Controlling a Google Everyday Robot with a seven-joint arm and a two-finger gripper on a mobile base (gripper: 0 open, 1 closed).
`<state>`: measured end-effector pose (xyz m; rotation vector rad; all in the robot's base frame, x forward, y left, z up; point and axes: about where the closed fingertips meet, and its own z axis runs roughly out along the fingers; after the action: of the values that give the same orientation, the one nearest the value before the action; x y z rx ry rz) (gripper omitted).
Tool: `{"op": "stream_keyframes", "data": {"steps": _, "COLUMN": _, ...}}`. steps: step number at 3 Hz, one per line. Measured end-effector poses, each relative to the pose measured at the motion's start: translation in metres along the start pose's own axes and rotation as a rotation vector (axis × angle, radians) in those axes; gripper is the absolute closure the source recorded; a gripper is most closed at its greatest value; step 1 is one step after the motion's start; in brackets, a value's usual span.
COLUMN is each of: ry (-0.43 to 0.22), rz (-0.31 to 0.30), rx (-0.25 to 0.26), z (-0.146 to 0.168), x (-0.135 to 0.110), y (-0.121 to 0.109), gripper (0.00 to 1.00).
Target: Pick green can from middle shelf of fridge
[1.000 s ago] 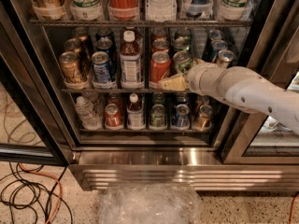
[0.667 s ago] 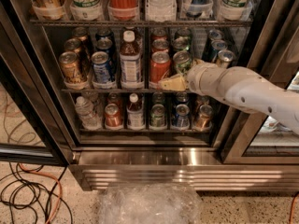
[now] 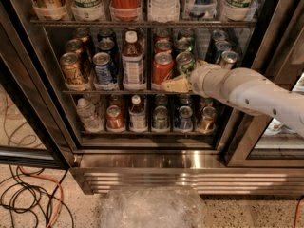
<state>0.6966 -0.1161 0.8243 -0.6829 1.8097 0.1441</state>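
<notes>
- My gripper (image 3: pixel 177 84) sits low at the front of the green can (image 3: pixel 185 62), at the lip of the middle shelf (image 3: pixel 114 92). The arm (image 3: pixel 251 91) reaches in from the right. I cannot tell from this view whether the gripper is wide, narrow or already has the can.
- My biggest worry is the red can (image 3: pixel 162 68), which stands just beside the green can on its left. If I close off-centre or swing out leftward, I would likely knock it or drag it along.
- The gripper looks low on the can, near its base. A grip that low may let the can tip as I pull, and it could snag on the shelf's front lip.
- The back cans (image 3: pixel 183 45) stand right behind it in the same row. Pushing in further could shove them back or topple one.
- The silver can (image 3: pixel 229 59) on the right is near my arm, so a careless retreat might brush it.
- If the can slips on the way out, it drops toward the base of the fridge (image 3: pixel 152 161) and the floor.
- The green can is upright at the front of its row on the middle shelf, right of centre. It has a green body, pale markings and a silver rimmed top. Its lower part is hidden behind the gripper.
</notes>
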Motion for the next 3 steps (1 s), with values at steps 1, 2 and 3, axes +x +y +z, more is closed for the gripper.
{"op": "stream_keyframes", "data": {"steps": 1, "ry": 0.0, "rz": 0.0, "rx": 0.0, "z": -0.0063, "x": -0.0005, "y": 0.0033, "gripper": 1.0}}
{"op": "stream_keyframes", "data": {"steps": 2, "ry": 0.0, "rz": 0.0, "rx": 0.0, "z": -0.0146, "x": -0.0014, "y": 0.006, "gripper": 1.0}}
{"op": "stream_keyframes", "data": {"steps": 3, "ry": 0.0, "rz": 0.0, "rx": 0.0, "z": -0.0154, "x": -0.0022, "y": 0.0061, "gripper": 1.0}}
